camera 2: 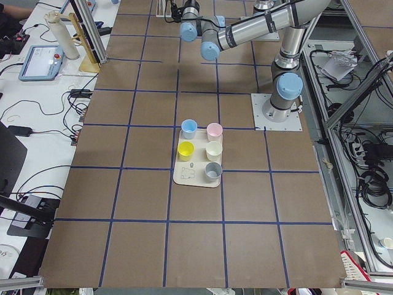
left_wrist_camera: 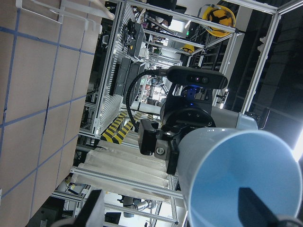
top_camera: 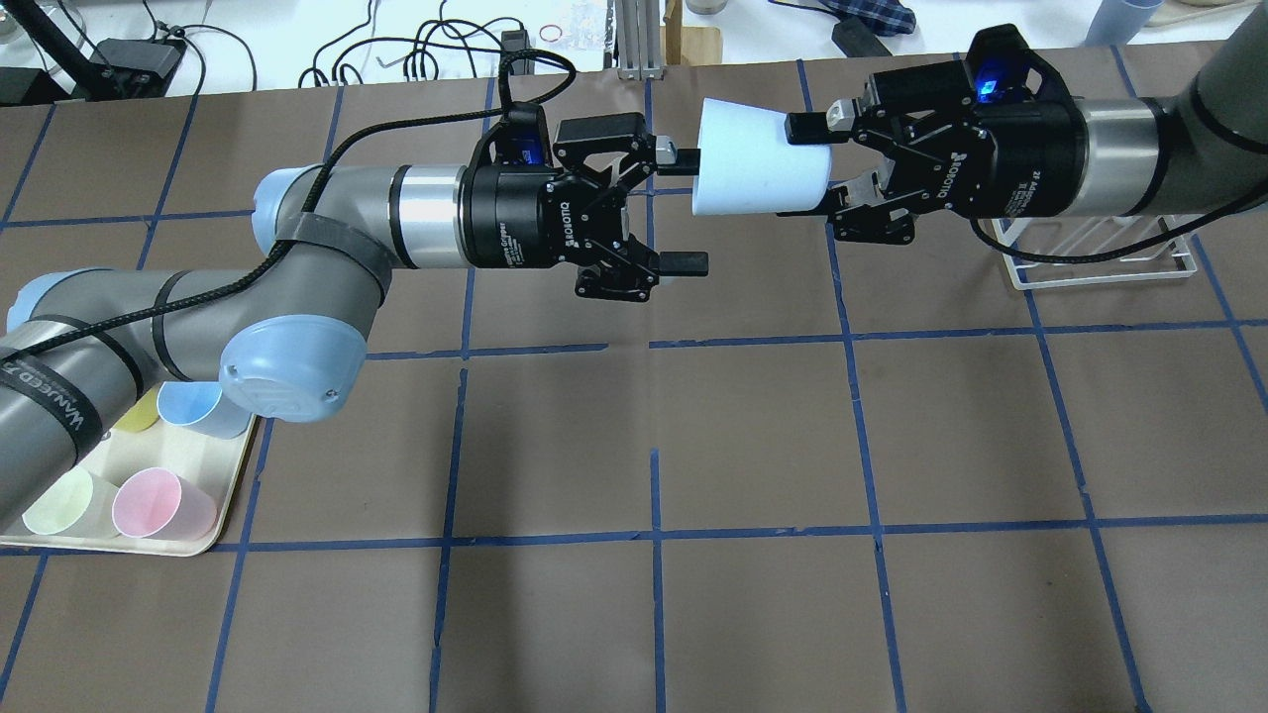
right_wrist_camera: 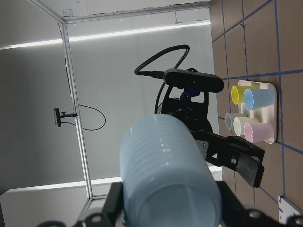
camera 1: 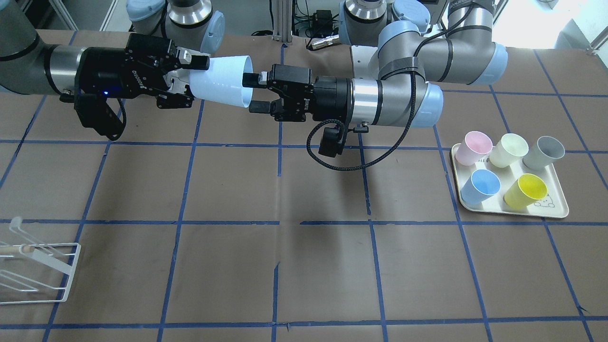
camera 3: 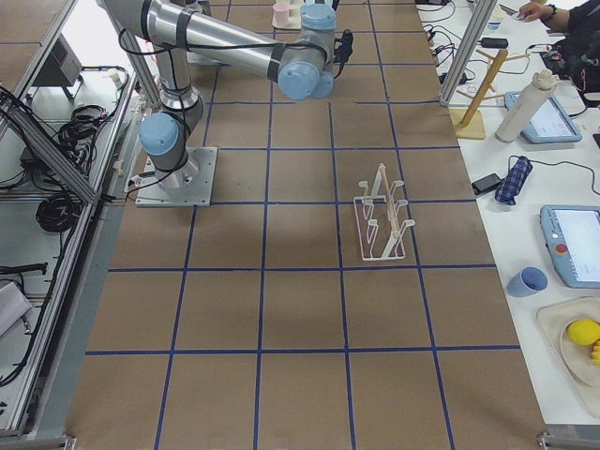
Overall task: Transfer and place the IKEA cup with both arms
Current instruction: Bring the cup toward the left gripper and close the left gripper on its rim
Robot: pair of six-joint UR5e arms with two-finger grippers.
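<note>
The pale sky-blue IKEA cup [camera 1: 221, 80] hangs on its side above the table's far part. My right gripper [camera 1: 189, 79] is shut on its narrow base end; in the overhead view this gripper [top_camera: 830, 168] comes in from the right. My left gripper [camera 1: 254, 92] is open at the cup's wide mouth. One finger [top_camera: 679, 158] sits at the rim, the other [top_camera: 684, 262] stands clear of the cup. The left wrist view shows the cup's mouth [left_wrist_camera: 236, 165] close up. The right wrist view shows its base [right_wrist_camera: 165, 179] between my fingers.
A cream tray [camera 1: 555, 209] on the robot's left side holds pink [camera 1: 475, 147], cream [camera 1: 509, 149], grey [camera 1: 546, 152], deeper blue [camera 1: 480, 186] and yellow [camera 1: 525, 190] cups. A white wire rack [camera 1: 38, 270] stands on the right arm's side, under that arm in the overhead view [top_camera: 1090, 257].
</note>
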